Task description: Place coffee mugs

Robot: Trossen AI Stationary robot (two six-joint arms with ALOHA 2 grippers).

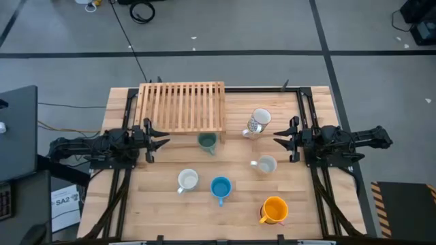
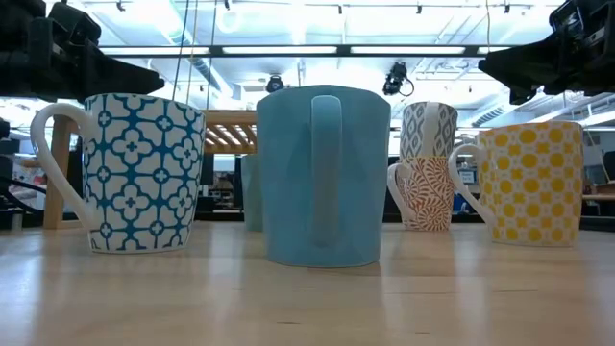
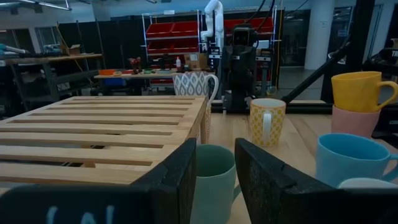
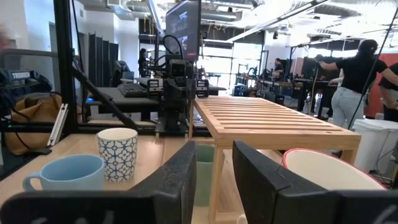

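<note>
The slatted wooden rack [image 1: 182, 106] stands at the far left of the pale wooden desk [image 1: 157, 211] and serves as the landmark here. Tucked against its near right corner sits a plain green ceramic mug [image 1: 207, 141]. Just off the rack's right end stand two patterned white mugs stacked one on the other [image 1: 259, 122], and nearer than those, well right of the rack, is a cream mug with yellow dots [image 1: 265, 165]. Out in front of the rack, toward the desk's near edge, a white mug with a blue floral pattern [image 1: 187, 180] sits beside a plain blue mug [image 1: 220, 188], and farther right and nearer still an orange mug rests on a pink one [image 1: 274, 210]. The left gripper [image 1: 158, 141] hovers at the rack's near left corner, its fingers [image 3: 176, 180] slightly parted and holding nothing. The right gripper [image 1: 283, 140] waits well to the right of the rack, past the stacked patterned pair, its fingers [image 4: 179, 177] likewise a little apart and empty.
</note>
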